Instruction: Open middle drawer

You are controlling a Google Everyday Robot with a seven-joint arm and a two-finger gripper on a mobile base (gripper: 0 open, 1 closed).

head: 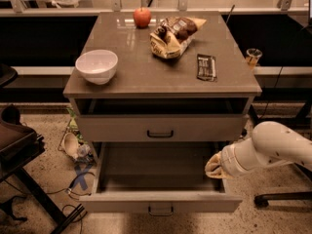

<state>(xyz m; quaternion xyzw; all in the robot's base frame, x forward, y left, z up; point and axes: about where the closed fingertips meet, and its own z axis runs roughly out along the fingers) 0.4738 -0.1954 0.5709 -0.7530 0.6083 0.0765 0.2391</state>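
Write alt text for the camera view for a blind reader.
The middle drawer stands pulled well out, the robot's gripper by its right side. On the cabinet top sit a white bowl, an apple, a snack bag and a dark bar.

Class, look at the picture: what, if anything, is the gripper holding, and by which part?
Nothing that shows: the gripper hangs at the right side of the open middle drawer, well away from its handle.

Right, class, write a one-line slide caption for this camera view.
Middle drawer stands pulled out, interior showing; the pincer sits at its right side.
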